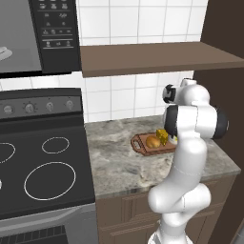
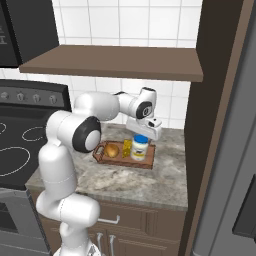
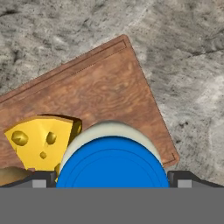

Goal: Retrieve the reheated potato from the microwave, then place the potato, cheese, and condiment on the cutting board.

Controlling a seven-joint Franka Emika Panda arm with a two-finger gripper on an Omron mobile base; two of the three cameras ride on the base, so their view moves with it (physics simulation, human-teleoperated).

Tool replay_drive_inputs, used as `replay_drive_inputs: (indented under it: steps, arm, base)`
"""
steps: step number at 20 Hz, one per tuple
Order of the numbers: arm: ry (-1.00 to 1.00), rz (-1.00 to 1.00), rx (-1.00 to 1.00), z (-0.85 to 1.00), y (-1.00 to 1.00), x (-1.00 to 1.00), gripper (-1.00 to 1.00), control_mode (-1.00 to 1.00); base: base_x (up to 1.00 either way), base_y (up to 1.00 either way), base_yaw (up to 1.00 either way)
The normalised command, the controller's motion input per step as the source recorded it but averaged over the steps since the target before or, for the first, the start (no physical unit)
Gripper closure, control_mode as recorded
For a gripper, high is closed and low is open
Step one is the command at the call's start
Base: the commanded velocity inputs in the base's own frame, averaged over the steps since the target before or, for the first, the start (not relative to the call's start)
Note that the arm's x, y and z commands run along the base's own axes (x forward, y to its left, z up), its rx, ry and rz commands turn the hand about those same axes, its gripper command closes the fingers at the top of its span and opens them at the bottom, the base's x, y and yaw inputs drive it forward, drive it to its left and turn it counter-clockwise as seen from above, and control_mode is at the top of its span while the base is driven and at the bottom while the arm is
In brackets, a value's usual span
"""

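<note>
Potato (image 2: 111, 149), cheese (image 2: 127, 147) and condiment (image 2: 140, 147) sit on cutting board (image 2: 145, 162).

Toward the back right of the granite counter (image 1: 124, 162) lies the cutting board (image 1: 143, 144), handle loop pointing at the black stove (image 1: 43, 162), with the potato (image 1: 152, 142) and cheese (image 1: 162, 136) side by side on it, partly hidden by the white arm (image 1: 190, 143), below the wooden shelf.

Glossy white arm (image 1: 190, 157), dark joints
</note>
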Motion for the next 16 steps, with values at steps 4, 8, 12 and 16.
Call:
replay_drive_inputs:
  steps: [4,8,12,16]
  arm:
    - [0.00,0.00,-0.01,-0.14,-0.02,0.01,1.00,-1.00]
    - [0.00,0.00,-0.03,-0.20,0.00,-0.15,1.00,-1.00]
    - [0.00,0.00,-0.05,-0.17,0.00,-0.05,-1.00,-1.00]
    - [0.00,0.00,0.00,-0.01,0.00,-0.11,-1.00,-1.00]
  base:
    - [0.00,0.00,0.00]
    - [0.00,0.00,0.00]
    - [0.00,0.00,0.00]
    - [0.00,0.00,0.00]
